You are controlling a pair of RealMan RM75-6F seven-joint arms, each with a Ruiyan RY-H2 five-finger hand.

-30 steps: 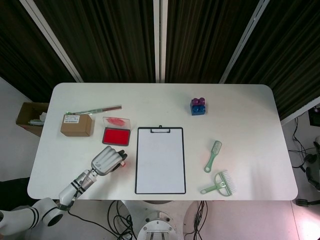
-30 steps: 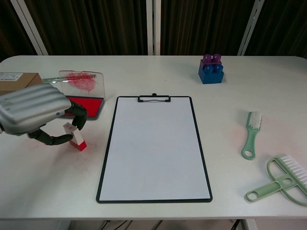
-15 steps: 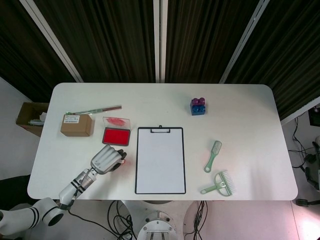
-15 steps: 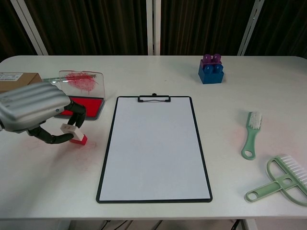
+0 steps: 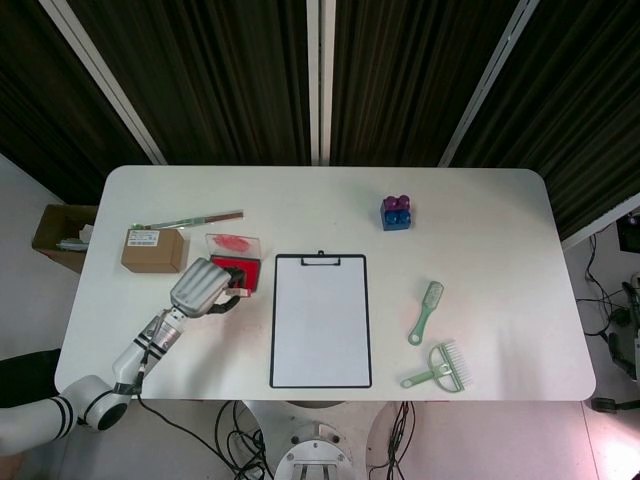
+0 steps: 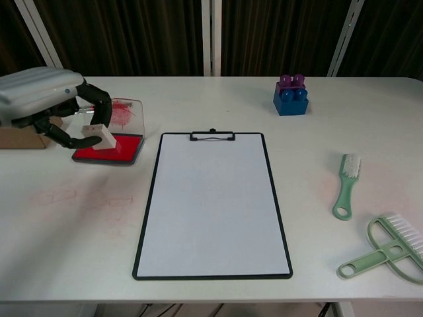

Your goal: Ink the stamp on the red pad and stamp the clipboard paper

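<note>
My left hand [image 6: 43, 102] [image 5: 200, 285] holds the small white stamp [image 6: 96, 137] between thumb and fingers, tilted, right above the red ink pad [image 6: 119, 151] [image 5: 246, 271]. Whether the stamp touches the pad I cannot tell. The pad's clear lid [image 6: 123, 110], smeared with red, stands open behind it. The clipboard [image 6: 213, 201] [image 5: 320, 319] with blank white paper lies to the right of the pad. My right hand shows in neither view.
A cardboard box [image 5: 154, 249] sits left of the pad, with a thin ruler-like strip [image 5: 190, 219] behind it. A blue and purple block [image 6: 291, 94] stands at the back right. Two green brushes [image 6: 346, 185] [image 6: 386, 247] lie right of the clipboard.
My left hand has lifted the stamp off the table and carried it back and up over the red pad.
</note>
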